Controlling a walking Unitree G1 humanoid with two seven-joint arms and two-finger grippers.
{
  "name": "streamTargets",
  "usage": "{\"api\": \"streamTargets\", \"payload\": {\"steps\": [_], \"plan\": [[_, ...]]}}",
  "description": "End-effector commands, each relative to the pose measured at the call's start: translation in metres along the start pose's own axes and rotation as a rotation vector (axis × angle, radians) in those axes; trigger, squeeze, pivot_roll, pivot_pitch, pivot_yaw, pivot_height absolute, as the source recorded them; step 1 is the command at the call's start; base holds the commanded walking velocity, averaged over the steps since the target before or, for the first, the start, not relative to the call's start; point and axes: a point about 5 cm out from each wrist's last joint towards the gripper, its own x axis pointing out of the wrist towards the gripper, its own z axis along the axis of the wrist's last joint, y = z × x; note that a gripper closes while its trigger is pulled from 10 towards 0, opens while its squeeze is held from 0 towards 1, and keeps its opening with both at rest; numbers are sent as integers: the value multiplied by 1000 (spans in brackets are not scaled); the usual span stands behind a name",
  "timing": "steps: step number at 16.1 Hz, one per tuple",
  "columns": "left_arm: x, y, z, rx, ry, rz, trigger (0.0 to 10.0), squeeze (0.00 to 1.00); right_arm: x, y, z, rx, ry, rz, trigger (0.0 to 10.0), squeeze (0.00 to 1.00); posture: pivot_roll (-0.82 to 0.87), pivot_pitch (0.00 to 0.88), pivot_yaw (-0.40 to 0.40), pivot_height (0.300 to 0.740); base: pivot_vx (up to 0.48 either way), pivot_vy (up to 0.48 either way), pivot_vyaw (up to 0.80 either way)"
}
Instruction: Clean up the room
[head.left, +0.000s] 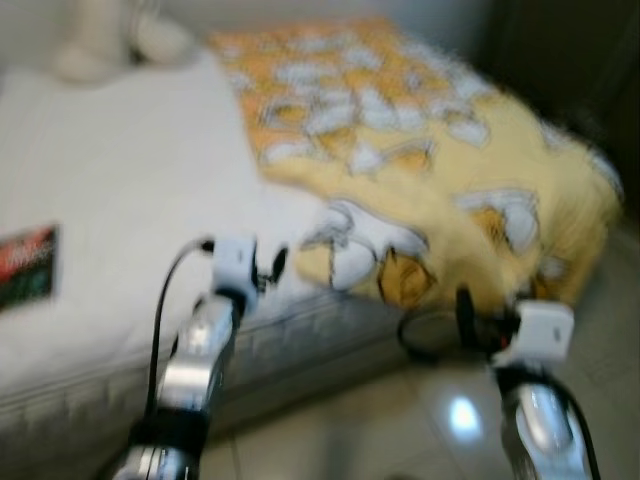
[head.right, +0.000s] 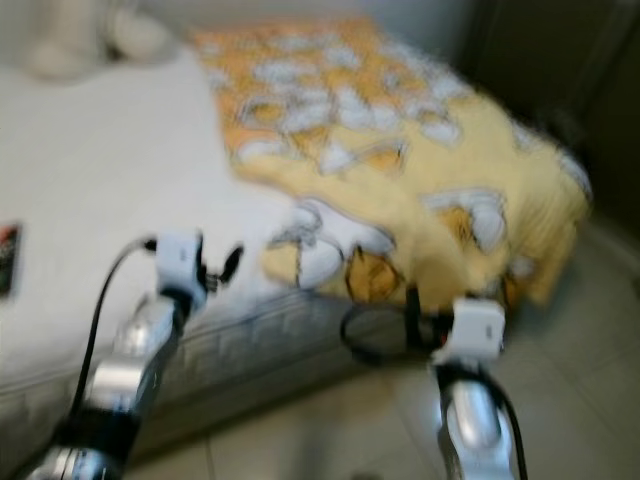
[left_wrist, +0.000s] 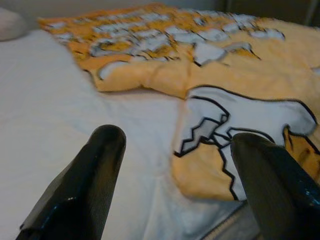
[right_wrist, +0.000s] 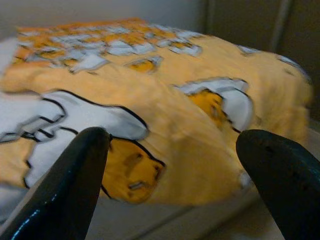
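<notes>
While my head views are blurred, the wrist views are sharp enough to plan by: yellow blanket (head.left: 430, 170) lies bunched over the far right half of the bed (head.left: 120, 190), its near corner drooping over the mattress edge toward the floor (head.left: 400, 420). My left gripper (left_wrist: 175, 165) hovers w/ fingers (left_wrist: 85, 185) wide apart, over the white sheet just beside the blanket's near hem. My right gripper (right_wrist: 170, 165) is lower, in front of the bed side, fingers (right_wrist: 280, 180) also spread, facing the hanging fold.

Best guess at the step: grab the blanket & straighten it. To do it well, I'd pinch the hem itself, not the sheet under it, w/ each side taking a separate corner so the cloth pulls flat, not into a rope. Approach slow; soft fabric slips from thin fingers.

Also on the bed: a pale stuffed toy (head.left: 110, 40) at the far end, and a dark card or booklet (head.left: 25, 265) on the left. Those can wait.
</notes>
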Motion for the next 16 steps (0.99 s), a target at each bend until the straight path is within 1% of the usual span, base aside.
{"api": "streamTargets", "payload": {"steps": [1,2,3,4,5,6,7,8,9,10,13,15,16], "plan": [[2,0,-1,-22,15,42,10000,1000,2,-1,0,-32,11,-13,10000,0,-153,0,53,732,0,0,0],[0,7,-5,-101,28,107,10000,1000,3,-3,2,-21,2,-16,10000,0,-158,1,51,732,0,0,0],[-2,10,-8,-107,39,138,10000,1000,3,-4,4,-28,0,-16,10000,0,-162,3,48,732,0,0,0],[-6,9,-13,-77,66,128,10000,1000,3,-6,7,-39,-8,-19,10000,0,-161,3,45,732,0,0,0],[-7,5,-16,-85,74,114,10000,1000,3,-6,7,-42,-6,-17,10000,0,-161,1,42,732,0,0,0],[-6,3,-14,-60,61,115,10000,0,4,-6,6,-39,-5,-13,10000,0,-158,0,38,732,0,0,0],[-2,-1,-9,-74,46,85,10000,0,7,-3,10,-43,-30,5,10000,0,-157,0,39,732,0,0,0],[-1,-2,-8,-85,48,74,10000,0,8,1,10,-53,-25,25,10000,0,-158,0,39,732,409,-247,0],[1,0,-8,-95,49,89,10000,0,9,2,10,-61,-21,36,10000,0,-160,0,40,732,412,-244,0],[1,0,-8,-99,49,95,10000,0,9,3,10,-62,-21,37,10000,0,-160,0,40,732,412,-244,0],[3,1,-8,-99,58,90,10000,0,9,1,9,-67,-18,31,10000,0,-166,0,45,732,415,0,-625],[4,1,-8,-119,67,97,10000,0,9,0,8,-72,-8,18,10000,0,-166,0,44,728,416,0,0],[4,1,-9,-144,76,107,10000,0,9,0,7,-69,-6,18,10000,0,-166,0,44,728,416,0,0]]}}
